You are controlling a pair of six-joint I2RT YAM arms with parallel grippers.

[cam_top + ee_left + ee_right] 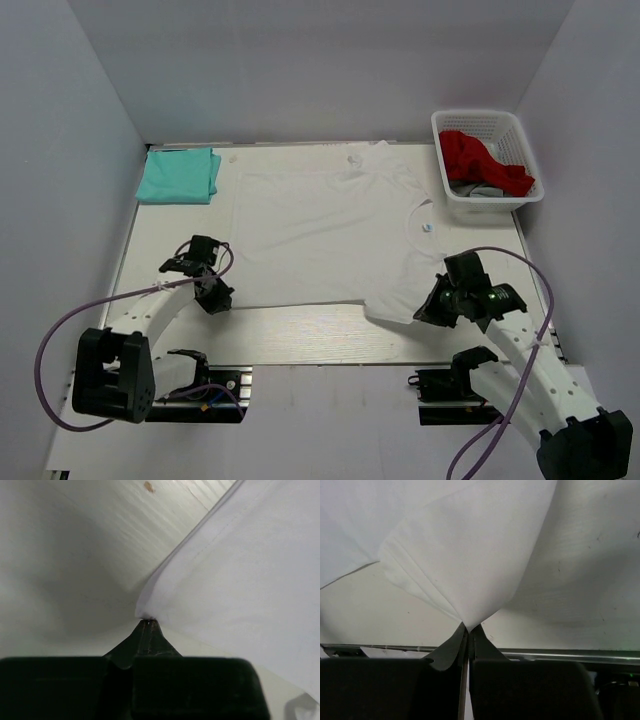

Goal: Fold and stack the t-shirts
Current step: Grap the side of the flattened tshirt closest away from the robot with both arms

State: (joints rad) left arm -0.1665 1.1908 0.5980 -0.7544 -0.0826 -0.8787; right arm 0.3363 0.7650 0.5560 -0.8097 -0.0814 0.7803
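The white t-shirt [320,235] lies spread flat across the middle of the table, neck toward the right. My left gripper [222,297] is shut on its near-left corner; the left wrist view shows that corner [165,595] pinched at the fingertips [148,624]. My right gripper [428,312] is shut on the near-right sleeve; the right wrist view shows the cloth [470,565] drawn into a point between the fingertips [468,628]. The mint-teal t-shirt [180,175] lies folded at the far left corner.
A white basket [487,201] with red and grey clothes stands at the far right. White walls close the table on three sides. The table's near edge with a metal rail [560,654] runs just on the near side of the right gripper.
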